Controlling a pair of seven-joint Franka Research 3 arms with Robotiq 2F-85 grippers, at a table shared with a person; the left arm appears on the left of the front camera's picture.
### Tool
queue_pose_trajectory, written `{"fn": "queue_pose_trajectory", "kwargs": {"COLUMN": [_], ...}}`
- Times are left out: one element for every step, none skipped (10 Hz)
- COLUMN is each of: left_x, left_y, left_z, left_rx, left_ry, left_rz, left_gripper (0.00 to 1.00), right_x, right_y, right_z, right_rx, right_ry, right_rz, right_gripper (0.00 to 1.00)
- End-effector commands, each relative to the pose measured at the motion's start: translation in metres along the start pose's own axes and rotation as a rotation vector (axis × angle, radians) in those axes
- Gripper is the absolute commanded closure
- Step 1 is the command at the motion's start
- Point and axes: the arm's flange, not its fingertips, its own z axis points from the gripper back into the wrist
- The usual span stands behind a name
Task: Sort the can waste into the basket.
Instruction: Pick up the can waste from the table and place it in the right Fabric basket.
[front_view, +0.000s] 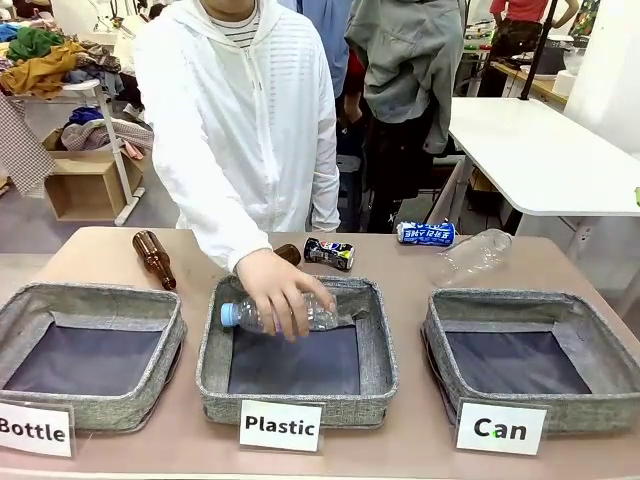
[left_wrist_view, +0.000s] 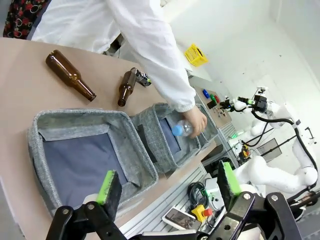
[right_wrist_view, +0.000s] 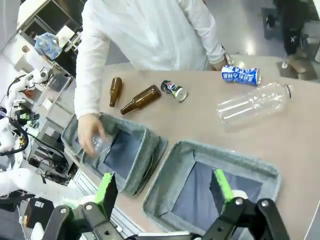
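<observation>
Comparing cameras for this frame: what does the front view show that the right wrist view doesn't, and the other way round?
Front view, not right wrist view: the white card reading "Can", standing before the grey woven-fabric rectangular basket.
Right wrist view, not front view: the right gripper, jaws open, above that basket.
Both: the blue-and-white cylindrical can and the crushed black-and-silver can lying on the table, and the person's hand holding a clear plastic bottle over the middle grey basket.

The front view faces across the table (front_view: 100, 252) from its near edge toward the person (front_view: 245, 120), close in. The left wrist view hangs above the Bottle basket (left_wrist_view: 37, 135), the right above the Can basket (right_wrist_view: 162, 180); all three share the Plastic basket (front_view: 360, 405).
</observation>
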Motion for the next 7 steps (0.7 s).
{"fn": "queue_pose_trajectory", "kwargs": {"left_x": [0.001, 0.001, 0.001, 0.001, 0.001, 0.001, 0.001], "left_y": [0.001, 0.001, 0.001, 0.001, 0.001, 0.001, 0.001], "left_z": [0.001, 0.001, 0.001, 0.001, 0.001, 0.001, 0.001], "left_rx": [-0.016, -0.016, -0.016, -0.016, -0.016, -0.016, -0.016], "left_ry": [-0.016, -0.016, -0.016, -0.016, -0.016, -0.016, -0.016], "left_rz": [-0.022, -0.022, -0.022, -0.022, -0.022, -0.022, -0.022], "left_gripper": [0.0, 0.0, 0.0, 0.0, 0.0, 0.0, 0.0], "right_x": [-0.013, -0.002, 0.012, 0.025, 0.041, 0.054, 0.063], "right_y": [0.012, 0.019, 0.028, 0.036, 0.046, 0.058, 0.065], "right_z": [-0.037, -0.051, -0.07, -0.093, -0.121, -0.147, -0.169], "right_rx": [-0.017, -0.032, -0.045, -0.082, -0.098, -0.112, -0.139], "right_ry": [-0.008, 0.022, 0.065, 0.126, 0.19, 0.243, 0.301], "right_rz": [0.074, 0.107, 0.142, 0.166, 0.221, 0.271, 0.31], "right_gripper": [0.0, 0.0, 0.0, 0.0, 0.0, 0.0, 0.0]}}
